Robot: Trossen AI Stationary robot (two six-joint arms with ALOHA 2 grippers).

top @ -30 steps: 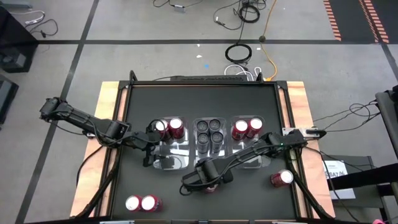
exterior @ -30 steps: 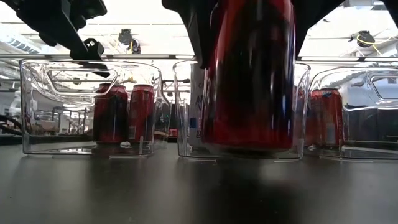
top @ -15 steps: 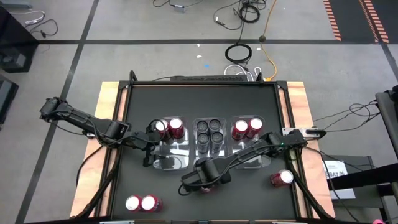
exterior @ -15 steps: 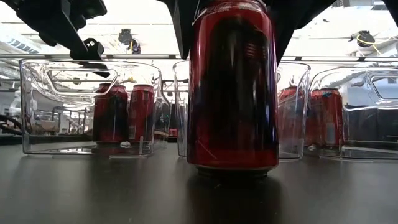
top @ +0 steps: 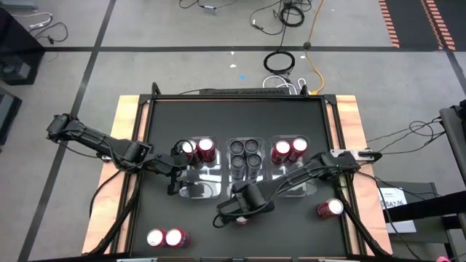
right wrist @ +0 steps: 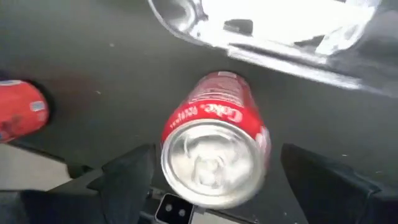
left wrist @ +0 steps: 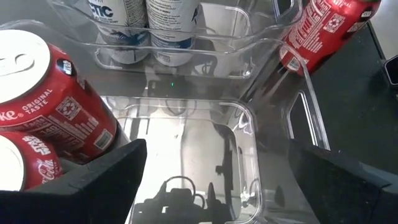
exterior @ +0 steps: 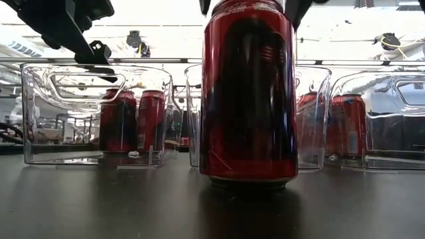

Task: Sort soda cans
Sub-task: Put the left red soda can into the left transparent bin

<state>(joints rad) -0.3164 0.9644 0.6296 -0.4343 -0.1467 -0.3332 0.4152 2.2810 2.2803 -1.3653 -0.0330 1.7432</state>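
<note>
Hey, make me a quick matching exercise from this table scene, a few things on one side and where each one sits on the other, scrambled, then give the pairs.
Things:
1. dark cans
2. left gripper
3. right gripper
4. pair of red cans

Places:
A. over the left bin
B. near table edge, outside the bins
C. middle bin
D. above a lone upright red can

Pairs: 1-C, 2-A, 3-D, 4-B

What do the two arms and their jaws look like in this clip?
Both arms are dark, nearly black, built of slim jointed segments with bulkier housings at the joints. The left gripper and right gripper each end in two broad, flat, matte black fingers. Thin black cables trail beside the arms at the table's sides. No markings are legible.
</note>
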